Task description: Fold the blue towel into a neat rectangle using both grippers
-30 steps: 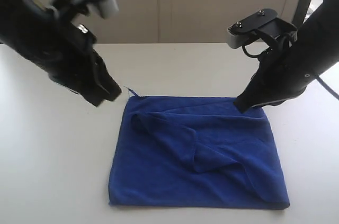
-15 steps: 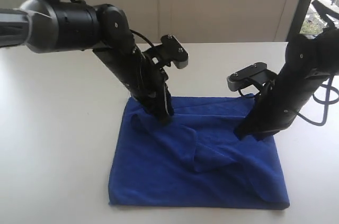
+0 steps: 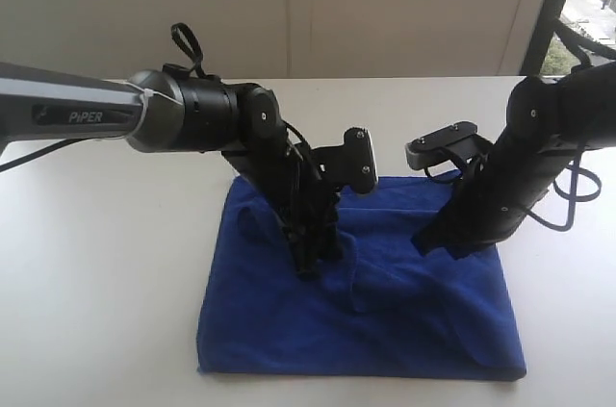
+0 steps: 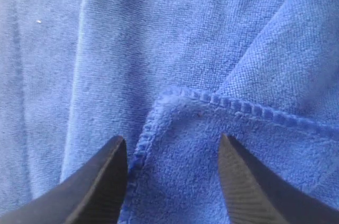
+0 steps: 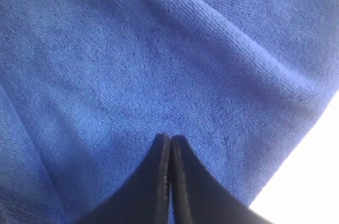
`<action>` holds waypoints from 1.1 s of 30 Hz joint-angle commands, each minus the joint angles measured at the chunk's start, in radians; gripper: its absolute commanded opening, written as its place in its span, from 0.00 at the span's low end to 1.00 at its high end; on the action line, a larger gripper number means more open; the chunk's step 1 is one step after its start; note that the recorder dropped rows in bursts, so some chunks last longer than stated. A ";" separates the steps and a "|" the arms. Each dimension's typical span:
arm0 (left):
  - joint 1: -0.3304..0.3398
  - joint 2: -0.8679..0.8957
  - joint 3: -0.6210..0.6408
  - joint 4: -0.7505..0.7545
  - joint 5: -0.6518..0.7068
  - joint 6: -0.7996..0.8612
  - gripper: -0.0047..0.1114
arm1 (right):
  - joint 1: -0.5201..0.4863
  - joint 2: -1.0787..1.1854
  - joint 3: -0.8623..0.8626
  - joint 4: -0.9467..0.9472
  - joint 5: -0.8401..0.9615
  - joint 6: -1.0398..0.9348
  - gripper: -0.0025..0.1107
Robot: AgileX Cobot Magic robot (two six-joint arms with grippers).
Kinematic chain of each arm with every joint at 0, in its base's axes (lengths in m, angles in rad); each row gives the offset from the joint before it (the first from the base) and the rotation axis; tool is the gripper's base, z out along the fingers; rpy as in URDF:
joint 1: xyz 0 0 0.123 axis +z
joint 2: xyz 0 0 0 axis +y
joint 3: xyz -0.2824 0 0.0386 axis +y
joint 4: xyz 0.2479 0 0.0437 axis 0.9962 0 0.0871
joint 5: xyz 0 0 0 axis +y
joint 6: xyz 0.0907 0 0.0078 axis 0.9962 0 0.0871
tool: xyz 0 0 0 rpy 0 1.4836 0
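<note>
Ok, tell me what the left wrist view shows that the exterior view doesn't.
Only the left wrist view: a stitched corner of the towel, lying inside the open left claw. Only the exterior view: the towel's whole outline with its loose folds, the table, and the right claw at the towel's right side. Both: the blue towel, and the left claw down near its middle.

One readable marking
White lettering "PiPER" stands on the grey tubular link [image 3: 67, 111] of the left arm; nothing else is legible.
</note>
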 commanded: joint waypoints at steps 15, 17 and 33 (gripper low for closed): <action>-0.001 -0.015 -0.006 0.020 0.106 -0.062 0.04 | -0.006 0.063 0.004 0.017 0.000 0.001 0.02; -0.001 -0.036 -0.006 0.046 0.143 -0.062 0.04 | -0.006 0.061 -0.002 0.018 -0.002 -0.009 0.02; 0.001 -0.156 -0.004 0.181 0.455 -0.197 0.04 | -0.001 0.022 -0.034 0.349 0.055 -0.299 0.02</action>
